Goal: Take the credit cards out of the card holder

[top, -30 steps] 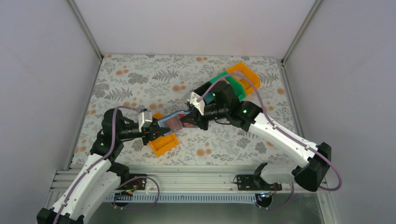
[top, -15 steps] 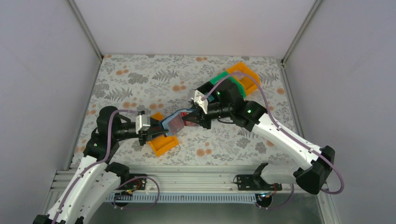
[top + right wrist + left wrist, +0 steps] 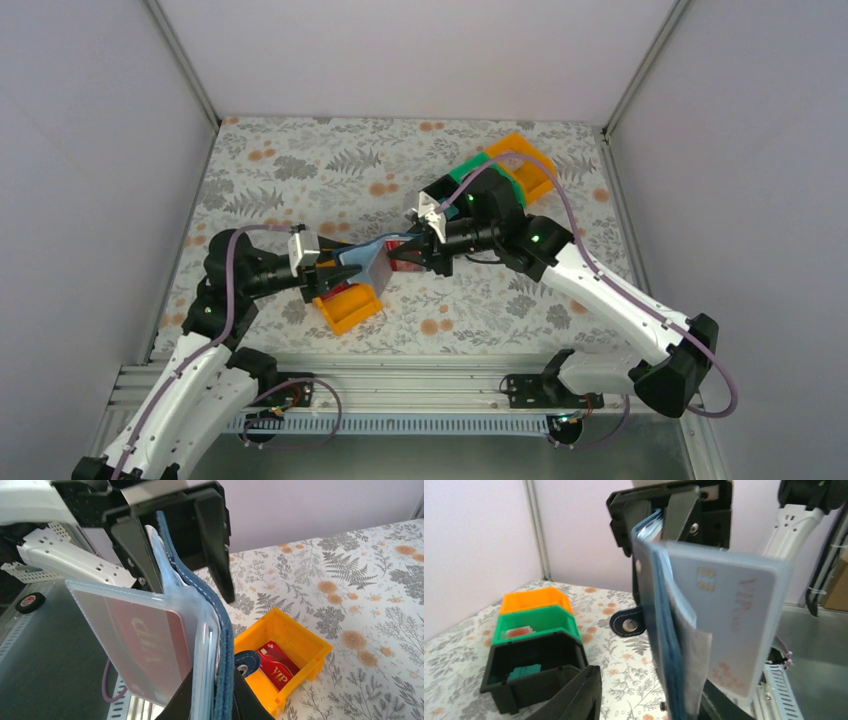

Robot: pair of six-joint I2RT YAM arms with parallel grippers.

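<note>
Right tool (image 3: 216, 704) is pressed shut on the navy cover of the card holder (image 3: 222, 630), which is held on edge in the air between the two arms, above the near orange bin (image 3: 302, 677). Left tool (image 3: 348, 272) is spread, with one finger on each side of the holder's free end, and nothing is pinched by it. A red card (image 3: 145, 635) is seated in a clear sleeve fanned out to one side. From the left wrist a pale face marked VIP (image 3: 724, 615) is seen in what may be that same sleeve. Whether it is a second card or the back of the red one cannot be told. Another red card (image 3: 274, 664) is already laid in the bin.

Several slips are judged likely from here. If the left tool is closed where it stands, the sleeve or the whole holder could be caught instead of one card. A pull would then drag the holder out of the right tool's narrow pinch. The sleeves are loose and fanned, so a card edge could be missed or two cards taken at once. The fingers of both tools face each other closely, so a small sideways move could knock them together.

Room is tight around the holder. Bare tabletop (image 3: 280, 170) is left open toward the far left, the row of bins (image 3: 536, 622) is set at the far right, and the bin below is well placed for a drop.
</note>
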